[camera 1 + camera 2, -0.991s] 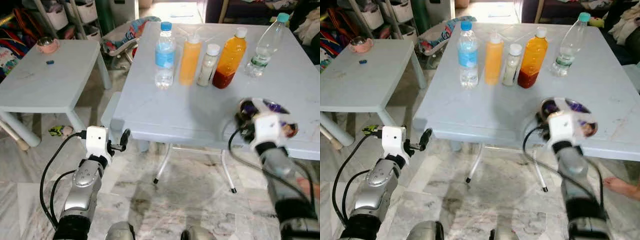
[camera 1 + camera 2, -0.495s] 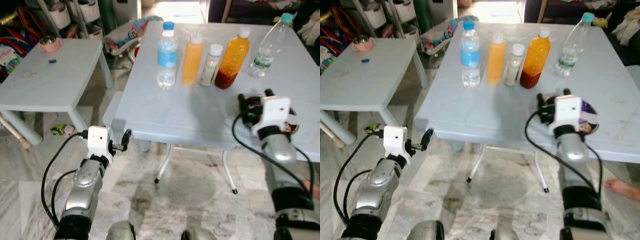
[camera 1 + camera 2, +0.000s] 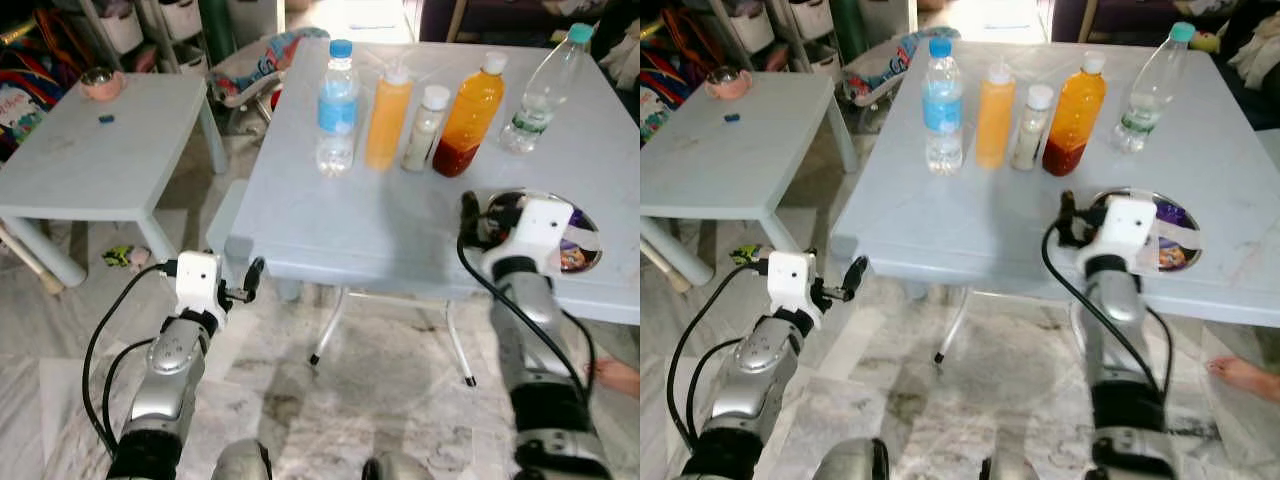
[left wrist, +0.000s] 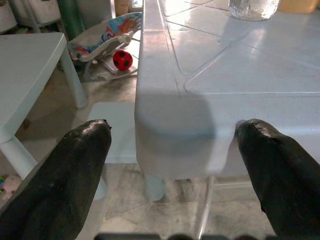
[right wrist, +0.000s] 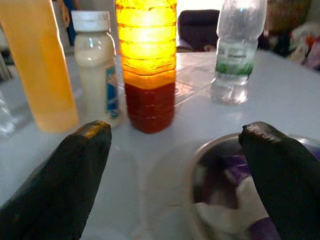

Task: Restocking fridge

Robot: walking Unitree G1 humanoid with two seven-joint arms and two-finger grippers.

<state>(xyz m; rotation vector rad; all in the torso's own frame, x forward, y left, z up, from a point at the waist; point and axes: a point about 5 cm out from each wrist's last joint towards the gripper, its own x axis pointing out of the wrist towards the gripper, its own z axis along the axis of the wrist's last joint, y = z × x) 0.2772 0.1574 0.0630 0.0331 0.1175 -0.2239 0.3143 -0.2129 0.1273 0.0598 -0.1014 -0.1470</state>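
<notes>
The bottles stand in a row at the table's far side: water bottle, squeeze bottle, small jar, orange bottle, and clear bottle off to the right. The right gripper hovers over the table, fingers spread, aimed at the orange bottle — likely the first pick. It should go in level and straight, since the jar stands just beside it, and clamp around the body. A metal bowl lies close under the wrist — lift before reaching. The left gripper waits open off the near-left corner, with room to rise.
</notes>
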